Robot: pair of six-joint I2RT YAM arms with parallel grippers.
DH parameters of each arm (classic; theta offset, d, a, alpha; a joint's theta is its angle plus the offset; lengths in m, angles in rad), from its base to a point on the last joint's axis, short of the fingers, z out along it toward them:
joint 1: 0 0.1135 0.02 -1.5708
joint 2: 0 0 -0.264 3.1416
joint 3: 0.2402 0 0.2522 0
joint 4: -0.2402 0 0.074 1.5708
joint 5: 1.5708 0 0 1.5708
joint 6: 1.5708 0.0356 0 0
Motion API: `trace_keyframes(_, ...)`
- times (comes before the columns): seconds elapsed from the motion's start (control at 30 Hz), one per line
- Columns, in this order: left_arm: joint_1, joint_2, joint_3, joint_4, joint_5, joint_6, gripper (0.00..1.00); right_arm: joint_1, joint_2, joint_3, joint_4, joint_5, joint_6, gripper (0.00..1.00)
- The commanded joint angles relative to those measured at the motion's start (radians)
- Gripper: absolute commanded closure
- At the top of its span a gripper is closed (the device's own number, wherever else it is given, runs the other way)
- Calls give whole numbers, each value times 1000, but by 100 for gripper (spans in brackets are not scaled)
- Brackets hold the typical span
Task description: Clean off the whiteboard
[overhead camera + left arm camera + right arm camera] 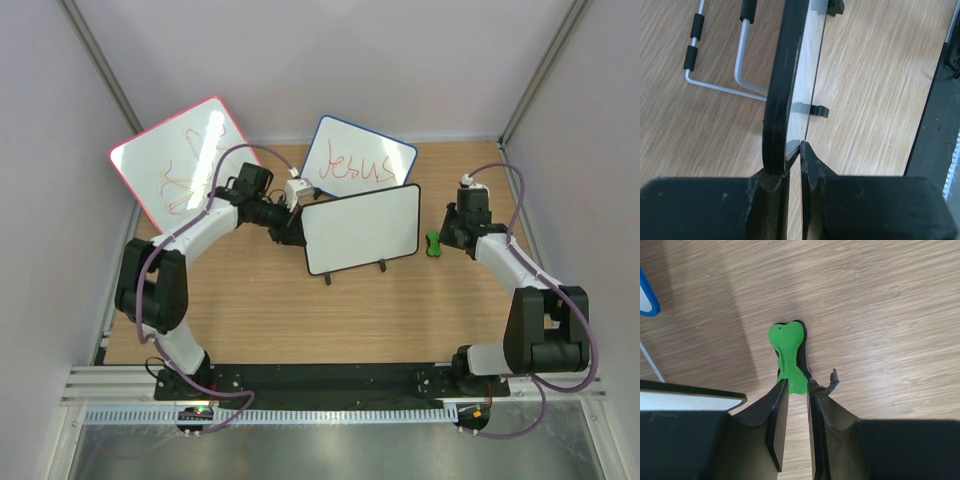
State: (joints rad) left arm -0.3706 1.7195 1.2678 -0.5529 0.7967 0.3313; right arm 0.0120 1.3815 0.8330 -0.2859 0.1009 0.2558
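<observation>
The whiteboard (362, 228), white with a thin black frame and two small black feet, stands tilted on the wooden table at the centre. Its face looks blank. My left gripper (289, 229) is shut on its left edge. In the left wrist view the board (790, 75) shows edge-on, its corner pinched between my fingertips (808, 155). My right gripper (446, 238) is to the right of the board, partly open near a green eraser (433, 244). In the right wrist view the eraser (788, 352) lies beyond my fingers, on the table. The board's corner (695, 399) shows at the left.
A pink-red-framed board (185, 160) with red and yellow scribbles leans at the back left. A blue-framed board reading "Jesus" (358, 160) stands behind the whiteboard; its corner (647, 297) shows in the right wrist view. A wire stand (715, 85) lies behind the whiteboard.
</observation>
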Motion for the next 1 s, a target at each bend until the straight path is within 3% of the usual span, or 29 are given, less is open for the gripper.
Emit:
trace_keyframes(0.0,15,-26,38,-62,-125,97,100,0,16,21,1,-9,-12,71)
trace_keyframes(0.23,30,-35,51,-116,-143,127,100,9,-53,0,-7,-55,-15,57)
trace_keyframes(0.3,32,-34,56,-116,-142,126,100,61,-78,-15,-18,-44,-26,50)
trace_keyframes(0.43,32,-2,59,-127,-133,121,100,186,-122,-47,-35,17,-26,45)
trace_keyframes(0.63,32,46,77,-122,-145,97,100,359,-92,-78,10,-1,-15,43)
trace_keyframes(0.97,33,81,91,-111,-162,91,100,473,71,-34,71,2,-9,50)
